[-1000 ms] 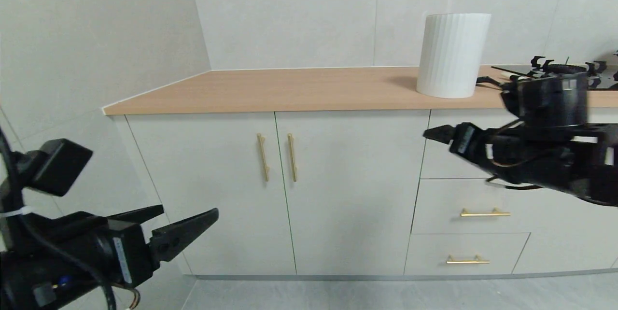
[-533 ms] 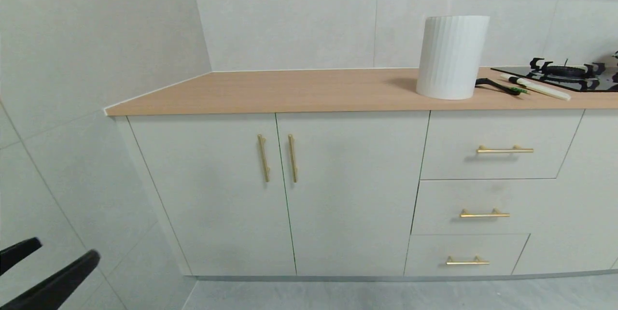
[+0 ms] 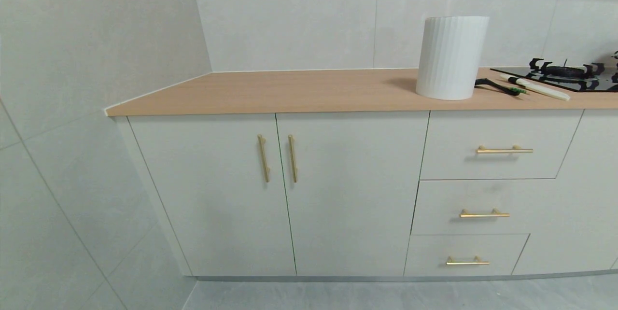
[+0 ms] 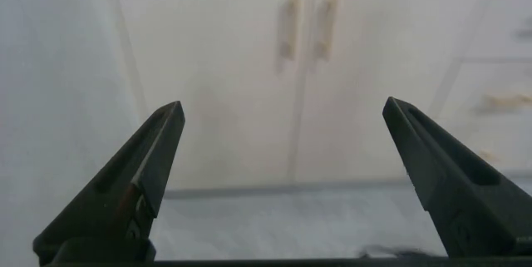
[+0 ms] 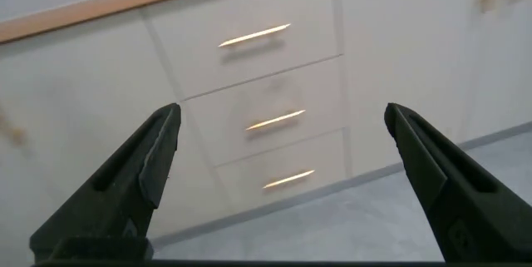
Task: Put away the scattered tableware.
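Note:
On the wooden countertop [image 3: 289,90] stands a tall white ribbed container [image 3: 451,56]. Just to its right lie a black-handled utensil [image 3: 497,86] with a green bit at its end and a long white utensil [image 3: 536,87]. My left gripper [image 4: 283,107] is open and holds nothing, low in front of the double cabinet doors [image 4: 249,67]. My right gripper [image 5: 283,111] is open too, facing the stack of three drawers [image 5: 274,92] below the counter edge.
A black gas hob [image 3: 569,76] occupies the counter's far right. Tiled walls close off the left side and the back. The cabinet doors [image 3: 277,189] and the drawers [image 3: 502,148] have gold bar handles and are shut. Grey floor [image 3: 386,295] runs below.
Both arms have dropped out of the head view: the right one left first, then the left gripper sank off the lower left corner. The things on the counter have not moved.

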You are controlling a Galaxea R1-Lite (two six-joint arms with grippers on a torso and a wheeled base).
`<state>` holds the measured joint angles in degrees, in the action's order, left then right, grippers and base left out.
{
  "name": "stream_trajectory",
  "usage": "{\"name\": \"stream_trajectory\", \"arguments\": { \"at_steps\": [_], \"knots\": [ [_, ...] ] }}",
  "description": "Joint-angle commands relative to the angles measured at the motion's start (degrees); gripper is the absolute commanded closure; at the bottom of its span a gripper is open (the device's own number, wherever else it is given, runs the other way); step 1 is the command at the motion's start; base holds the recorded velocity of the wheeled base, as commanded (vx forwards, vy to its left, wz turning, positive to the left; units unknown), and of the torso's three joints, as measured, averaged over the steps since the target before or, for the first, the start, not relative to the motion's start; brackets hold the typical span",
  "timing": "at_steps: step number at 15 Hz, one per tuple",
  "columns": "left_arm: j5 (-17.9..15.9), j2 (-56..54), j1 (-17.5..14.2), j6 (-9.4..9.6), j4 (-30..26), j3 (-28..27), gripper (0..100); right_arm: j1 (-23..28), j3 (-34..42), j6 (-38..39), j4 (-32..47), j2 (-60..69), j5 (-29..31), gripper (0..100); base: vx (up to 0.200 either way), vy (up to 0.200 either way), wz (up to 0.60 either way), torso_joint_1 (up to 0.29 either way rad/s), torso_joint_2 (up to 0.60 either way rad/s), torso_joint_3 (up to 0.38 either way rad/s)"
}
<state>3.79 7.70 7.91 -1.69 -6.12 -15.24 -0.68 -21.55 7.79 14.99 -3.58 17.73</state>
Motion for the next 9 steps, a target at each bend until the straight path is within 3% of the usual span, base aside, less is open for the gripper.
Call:
{"name": "stream_trajectory", "arguments": {
  "at_steps": [1,2,3,4,5,8,9],
  "knots": [
    [-0.36,-3.93,-5.98,4.33,2.52,2.76,0,0.86,1.16,-0.06,0.03,3.58,2.14,0,0.0,0.0,0.0,0.0,0.0,0.0],
    [-3.26,-7.7,-7.74,8.11,2.96,5.75,0,0.86,2.48,-0.06,0.03,3.58,3.02,0,0.0,0.0,0.0,0.0,0.0,0.0],
    [-3.79,-7.7,-7.74,8.55,4.36,8.91,0,0.86,4.77,-0.23,-0.32,3.58,2.93,0,0.0,0.0,0.0,0.0,0.0,0.0],
    [-3.7,-7.7,-7.74,8.37,5.94,10.4,0,0.86,6.08,-0.32,-0.84,3.58,2.93,0,0.0,0.0,0.0,0.0,0.0,0.0],
    [-3.97,-7.7,-7.74,8.37,10.6,15.24,0,0.86,10.57,-0.93,-4.8,3.58,1.0,0,0.0,0.0,0.0,0.0,0.0,0.0],
    [-8.45,-7.7,-7.74,5.39,8.49,15.24,0,0.86,21.55,-3.92,-21.67,3.58,-7.44,0,0.0,0.0,0.0,0.0,0.0,0.0],
    [-10.65,-7.7,-7.74,5.56,8.49,15.24,0,0.86,21.47,-4.8,-19.3,3.58,-11.4,0,0.0,0.0,0.0,0.0,0.0,0.0]
  ]
}}
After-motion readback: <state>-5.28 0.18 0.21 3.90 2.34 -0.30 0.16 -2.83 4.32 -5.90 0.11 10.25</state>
